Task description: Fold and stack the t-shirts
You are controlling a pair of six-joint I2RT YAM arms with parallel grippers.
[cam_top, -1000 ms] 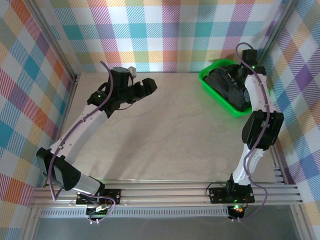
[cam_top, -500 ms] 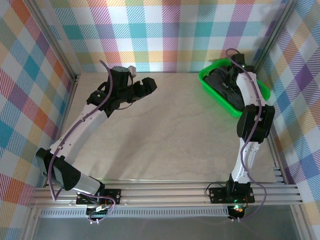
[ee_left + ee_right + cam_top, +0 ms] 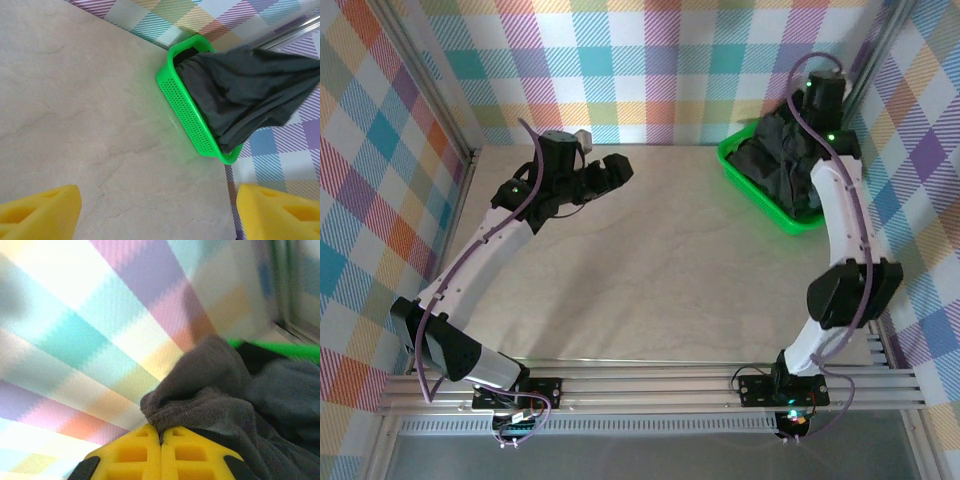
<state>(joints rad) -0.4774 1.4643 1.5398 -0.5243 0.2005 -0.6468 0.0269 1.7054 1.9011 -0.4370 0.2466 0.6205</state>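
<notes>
The table (image 3: 650, 270), pale and marbled, is enclosed by plaid walls (image 3: 620, 60) on three sides. The left arm (image 3: 480, 250) is stretched from its base at the near edge toward the far left part of the table. The right arm (image 3: 845, 220) is reared up along the right wall to the far right corner. A green basket (image 3: 187, 117) with a perforated wall is set on the table in that corner, slanted to the walls. The basket is filled with dark grey shirts (image 3: 785, 175); how many are in it cannot be told. One shirt (image 3: 250, 80) is held up above the rim and stretched taut from the basket toward the wall, with its lower part inside the basket.

The left gripper (image 3: 610, 172) is held over the far left of the table, well apart from the basket and pointed toward it. Its yellow fingers (image 3: 45, 210) are spread wide, and nothing is held between them. The right gripper (image 3: 160, 432) is seen above the basket, close to the plaid wall. Its yellow fingers (image 3: 130, 450) are pressed together, and a bunched fold of the shirt is pinched at their tips.
</notes>
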